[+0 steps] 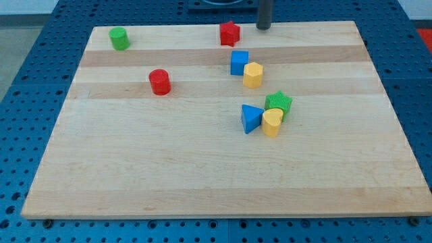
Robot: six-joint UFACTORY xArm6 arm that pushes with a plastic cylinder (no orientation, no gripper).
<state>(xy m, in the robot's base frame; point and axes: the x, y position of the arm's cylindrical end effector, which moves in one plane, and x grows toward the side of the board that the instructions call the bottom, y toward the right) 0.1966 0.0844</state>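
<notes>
My tip (263, 28) stands at the board's top edge, right of centre. The red star block (229, 32) is nearest, a short way to its left and not touching. Below sit a blue cube (239, 62) and a yellow hexagonal block (253, 75), side by side and touching. Lower still, a blue triangular block (251, 118), a yellow cylinder-like block (272, 123) and a green star block (279, 103) cluster together. A red cylinder (160, 82) lies left of centre. A green cylinder (119, 38) sits in the top left corner.
The wooden board (202, 175) rests on a blue perforated table (27, 121). The dark rod rises out of the view's top edge.
</notes>
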